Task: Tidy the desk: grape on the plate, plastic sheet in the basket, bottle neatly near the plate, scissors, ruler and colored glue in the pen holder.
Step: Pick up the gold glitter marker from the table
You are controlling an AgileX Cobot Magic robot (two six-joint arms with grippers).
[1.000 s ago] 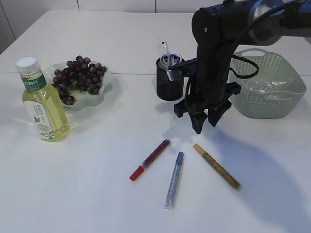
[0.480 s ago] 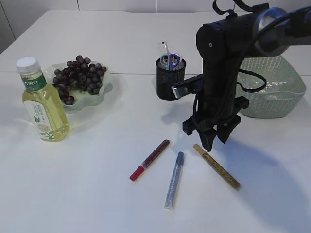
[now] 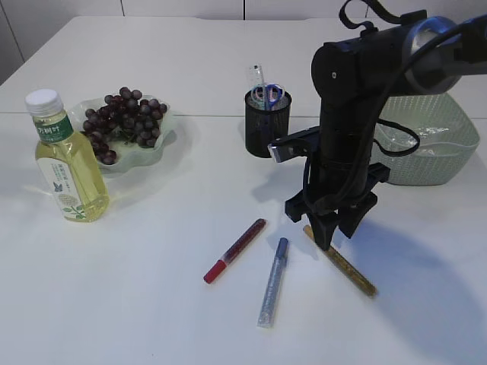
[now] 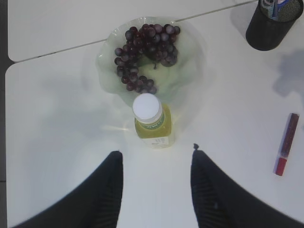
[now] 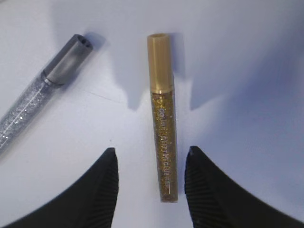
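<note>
Right wrist view: shows the right gripper (image 5: 151, 159) with jaws parted and empty, straddling the gold glue pen (image 5: 161, 128), one finger on each side and neither touching it. Locates that pen flat on the table (image 3: 152, 319), right of centre toward the near edge, capped end pointing back toward the pen holder (image 3: 265, 125). Compared with one second earlier: has left the spot just in front of the pen holder, travelled toward the near edge and descended until the fingertips sit directly over the pen's capped end, with jaw spread unchanged. Read as the approach to the first colored glue being essentially complete; closing and lifting judged the next step, with a slight further drop probably needed first. Finds nothing else displaced since then. Places the silver glue pen (image 3: 272, 283) just left of the gold one and the red glue pen (image 3: 234, 250) further left, both apart from the fingers and still to be collected. Confirms scissors (image 3: 268, 93) and ruler (image 3: 257, 76) already standing in the pen holder, grapes (image 3: 122, 122) on the plate (image 3: 169, 122) at the far left, bottle (image 3: 65, 167) upright just beside it. Suggests a glossy plastic sheet (image 3: 422, 141) inside the basket (image 3: 449, 163) at the far right. Shows the left gripper (image 4: 156, 153) open, empty, held high on the near side of the bottle.
</note>
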